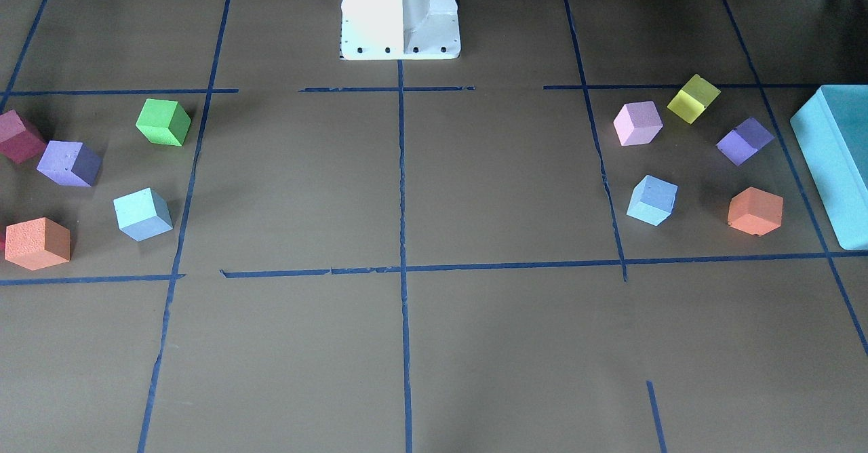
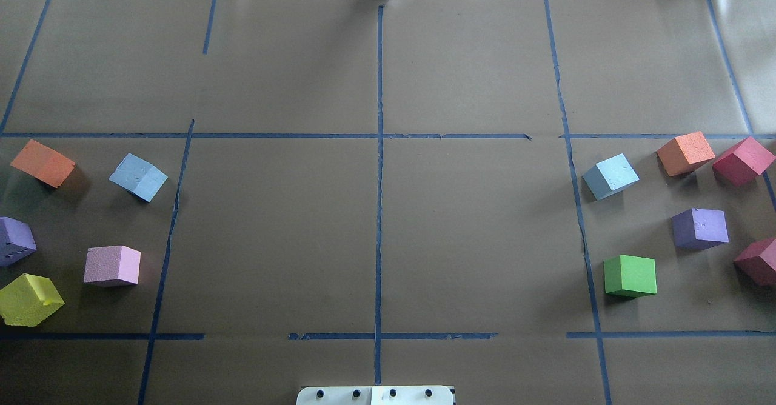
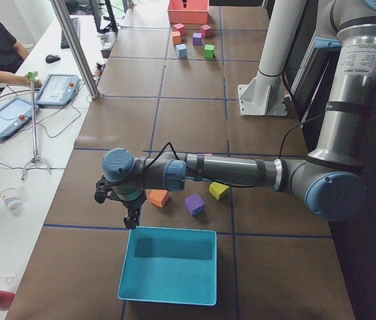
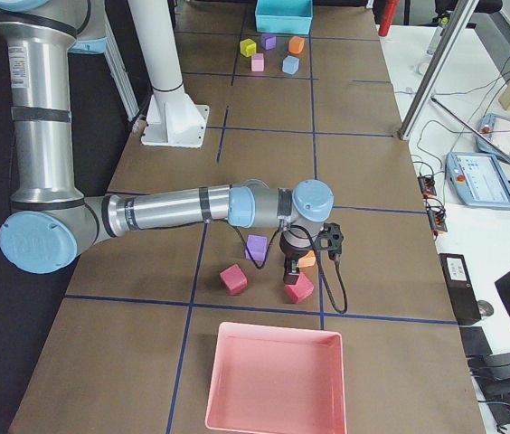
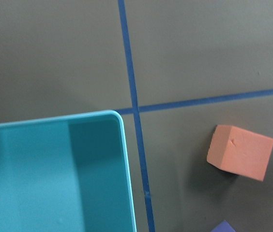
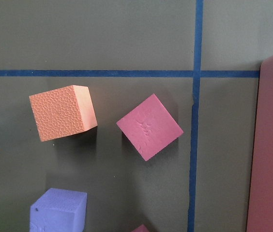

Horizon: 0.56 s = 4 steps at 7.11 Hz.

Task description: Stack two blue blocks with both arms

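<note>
While both blue blocks sat on the brown paper, I logged the following.

Item 1: blue block on my left side. It lay flat among other coloured cubes, touching none, near a tape line.

Item 2: blue block on my right side. It lay flat, just beside another tape line and clear of its neighbours.

Spacing: the two lay well apart, with the table's bare middle between them. That was presumably why one arm was assigned to each.

Item 3: my left gripper. It pointed down over the corner of the teal bin, beyond the cubes. I could not tell whether its fingers were spread or together.

Item 4: my right gripper. It hung well above a magenta cube near the pink tray. I could not tell its finger state either.

Assessment: with both blocks on the table, neither gripper held one and the stack was not begun. Each arm needed to reach inward to its own block first.
</note>
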Tool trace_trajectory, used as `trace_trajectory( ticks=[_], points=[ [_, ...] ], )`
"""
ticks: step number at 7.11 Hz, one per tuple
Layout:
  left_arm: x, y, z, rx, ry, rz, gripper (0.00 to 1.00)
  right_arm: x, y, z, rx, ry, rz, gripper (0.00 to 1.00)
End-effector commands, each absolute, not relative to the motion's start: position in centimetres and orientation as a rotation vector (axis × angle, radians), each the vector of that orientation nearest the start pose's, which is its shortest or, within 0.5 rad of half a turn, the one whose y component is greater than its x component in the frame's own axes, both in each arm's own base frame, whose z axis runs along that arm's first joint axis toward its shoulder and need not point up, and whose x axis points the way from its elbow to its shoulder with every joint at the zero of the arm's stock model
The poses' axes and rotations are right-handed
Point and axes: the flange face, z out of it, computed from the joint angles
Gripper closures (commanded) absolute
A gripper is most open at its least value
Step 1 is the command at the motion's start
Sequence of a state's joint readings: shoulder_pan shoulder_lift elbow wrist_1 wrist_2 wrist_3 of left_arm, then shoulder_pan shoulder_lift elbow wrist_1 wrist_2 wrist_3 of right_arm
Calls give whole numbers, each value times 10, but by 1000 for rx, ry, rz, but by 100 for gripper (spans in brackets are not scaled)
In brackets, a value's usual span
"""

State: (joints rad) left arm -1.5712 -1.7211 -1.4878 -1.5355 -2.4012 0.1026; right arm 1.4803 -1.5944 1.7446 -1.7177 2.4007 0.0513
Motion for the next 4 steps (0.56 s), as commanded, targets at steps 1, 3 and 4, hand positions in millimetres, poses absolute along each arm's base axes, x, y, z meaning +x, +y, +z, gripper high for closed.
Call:
trace_trajectory(
  ticks=[1, 3, 4],
  points=[
    [-61, -555, 612, 98, 824, 130, 0, 17, -476, 596, -42, -834, -25, 0],
    [-60, -542, 612, 91, 825, 123, 0, 16, -477, 596, -40, -836, -25, 0],
    [-58, -538, 603, 115, 834, 134, 0, 16, -477, 595, -39, -837, -26, 0]
  ],
)
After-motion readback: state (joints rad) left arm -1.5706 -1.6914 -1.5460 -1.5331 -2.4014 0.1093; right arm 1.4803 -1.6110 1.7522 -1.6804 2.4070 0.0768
